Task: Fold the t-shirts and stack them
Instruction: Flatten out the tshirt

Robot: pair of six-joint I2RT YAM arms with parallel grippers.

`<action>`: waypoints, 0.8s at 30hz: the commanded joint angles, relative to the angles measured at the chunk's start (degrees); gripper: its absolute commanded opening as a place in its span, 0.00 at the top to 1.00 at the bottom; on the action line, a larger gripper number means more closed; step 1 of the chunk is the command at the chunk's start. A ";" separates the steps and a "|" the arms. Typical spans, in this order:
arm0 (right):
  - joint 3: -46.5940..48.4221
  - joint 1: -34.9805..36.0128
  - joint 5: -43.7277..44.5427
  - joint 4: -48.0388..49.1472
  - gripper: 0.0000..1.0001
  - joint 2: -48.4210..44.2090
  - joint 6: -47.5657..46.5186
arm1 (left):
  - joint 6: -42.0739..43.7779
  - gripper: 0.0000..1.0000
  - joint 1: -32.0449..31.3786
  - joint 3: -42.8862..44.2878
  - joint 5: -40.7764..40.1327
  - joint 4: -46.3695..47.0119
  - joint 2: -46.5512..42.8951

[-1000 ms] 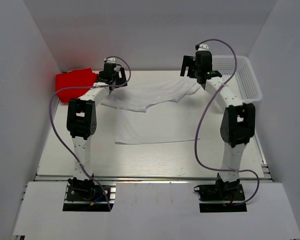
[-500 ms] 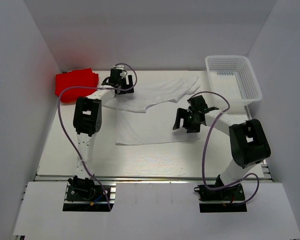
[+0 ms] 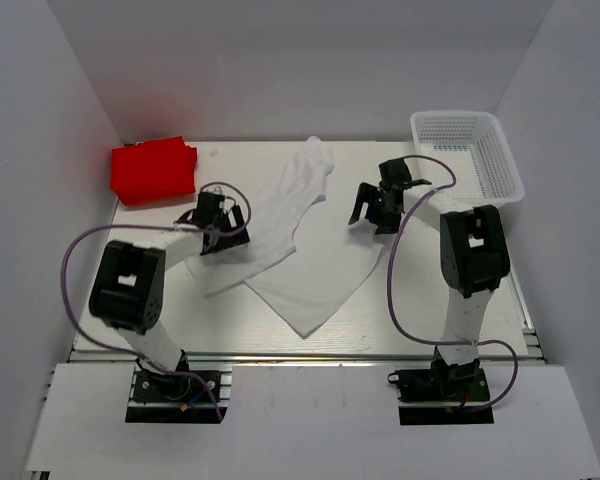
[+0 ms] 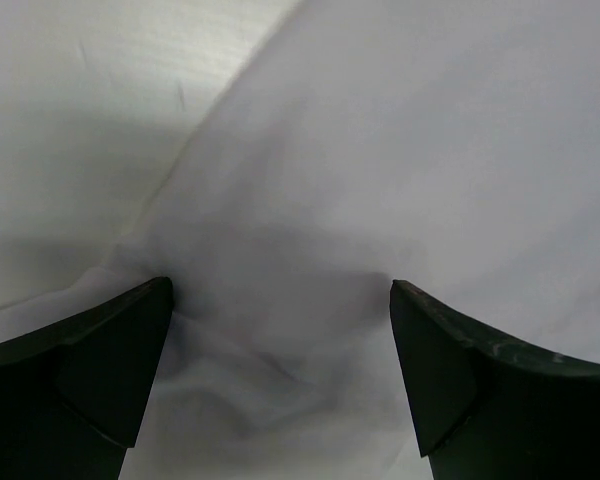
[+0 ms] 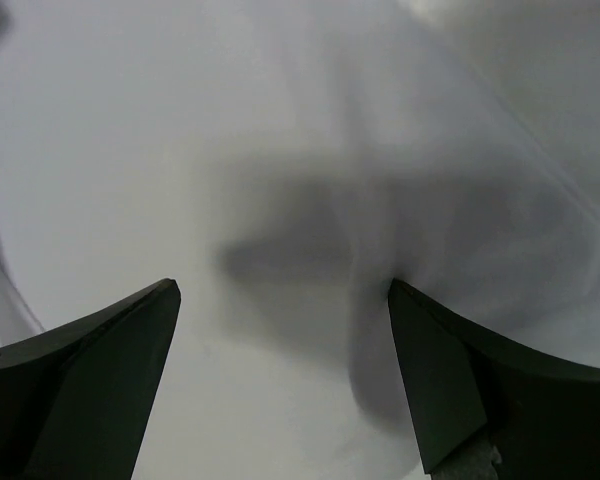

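The white t-shirt [image 3: 305, 255] lies rumpled and spread wide at an angle across the table, from the back middle to the front middle. The red t-shirt [image 3: 152, 170] sits folded at the back left corner. My left gripper [image 3: 218, 222] is low on the white shirt's left edge. In the left wrist view its jaws [image 4: 280, 290] are open, with wrinkled white cloth [image 4: 380, 150] between them. My right gripper [image 3: 375, 205] is at the shirt's right side. In the right wrist view it [image 5: 285, 290] is open over white cloth [image 5: 460, 200], holding nothing.
A white mesh basket [image 3: 492, 150] stands at the back right corner. White walls close in the left, back and right. The table's front edge [image 3: 300, 352] runs just ahead of the arm bases.
The white shirt has swung to an angle but is still spread wide. My left gripper moved nearer along it. My right gripper moved nearer and slightly left.
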 commanded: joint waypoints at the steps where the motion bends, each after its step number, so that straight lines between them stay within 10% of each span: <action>1: 11.07 -1.44 6.32 -6.13 0.10 6.66 -3.25 | -6.43 0.00 -3.48 -12.04 7.93 -6.49 -8.20; 13: 34.69 -0.92 10.72 -8.25 0.10 12.25 -17.33 | -9.09 0.00 -13.85 -15.42 10.23 -13.35 -30.83; 24: -2.90 2.42 9.77 -2.64 0.10 -18.69 -8.20 | 1.44 0.00 -27.11 16.37 -6.81 -20.19 -4.41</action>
